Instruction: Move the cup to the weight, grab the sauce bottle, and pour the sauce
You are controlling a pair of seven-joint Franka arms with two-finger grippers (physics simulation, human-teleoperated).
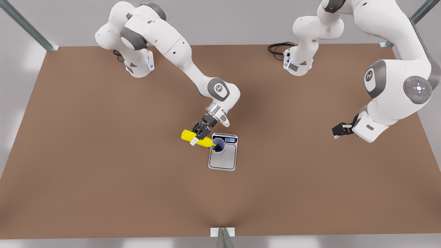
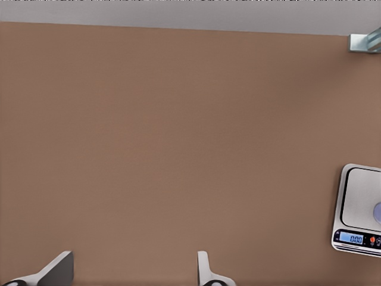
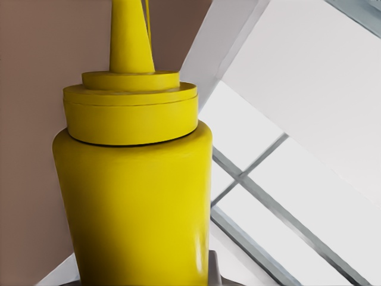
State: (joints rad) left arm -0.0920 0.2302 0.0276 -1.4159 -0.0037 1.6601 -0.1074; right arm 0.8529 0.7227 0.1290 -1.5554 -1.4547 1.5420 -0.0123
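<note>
Right hand (image 1: 200,135), bottle (image 1: 196,138) over cup (image 1: 218,146)

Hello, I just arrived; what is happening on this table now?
The right gripper holds the sauce bottle tipped almost flat, nozzle at the rim of the cup. The cup stands on the weight, near its display. The left gripper waits open at the front view's right, above the bare table.

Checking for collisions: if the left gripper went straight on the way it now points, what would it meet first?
Likely the bare table: the open left gripper faces it, with the weight off to one side. Depth is uncertain.
</note>
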